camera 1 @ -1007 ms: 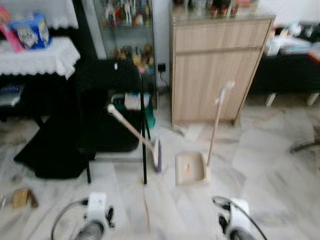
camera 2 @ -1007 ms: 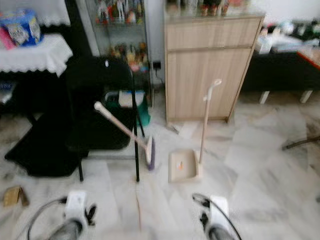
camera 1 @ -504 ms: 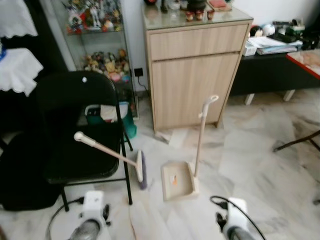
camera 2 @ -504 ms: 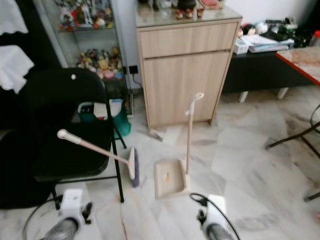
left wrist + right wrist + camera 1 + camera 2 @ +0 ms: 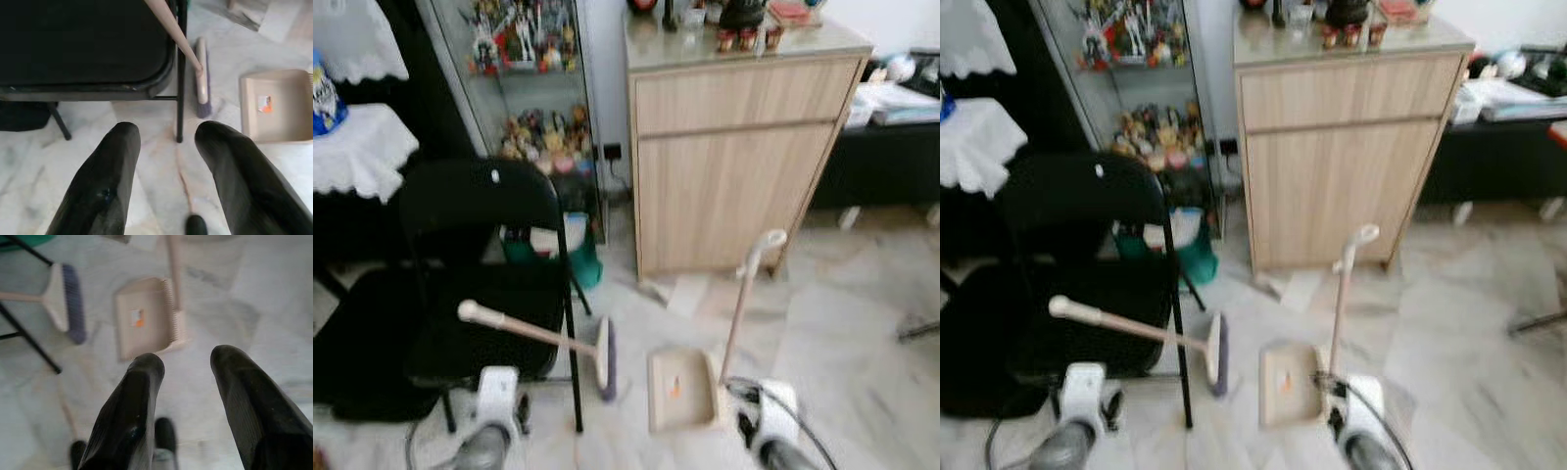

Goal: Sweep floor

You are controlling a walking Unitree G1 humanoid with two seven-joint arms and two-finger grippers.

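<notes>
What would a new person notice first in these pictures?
Probably the broom, its handle leaning on the seat of the black folding chair and its head on the marble floor. Just to its right stands the beige dustpan with its upright handle, in front of the wooden cabinet. Both tools hang low and open, the left tool and the right tool.

Beige broom [image 5: 597,352] lies beside upright dustpan [image 5: 682,389].

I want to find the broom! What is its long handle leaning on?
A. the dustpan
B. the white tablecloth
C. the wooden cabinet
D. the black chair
D: the broom stands head-down on the floor, its handle slanting back across the black chair seat.
</notes>
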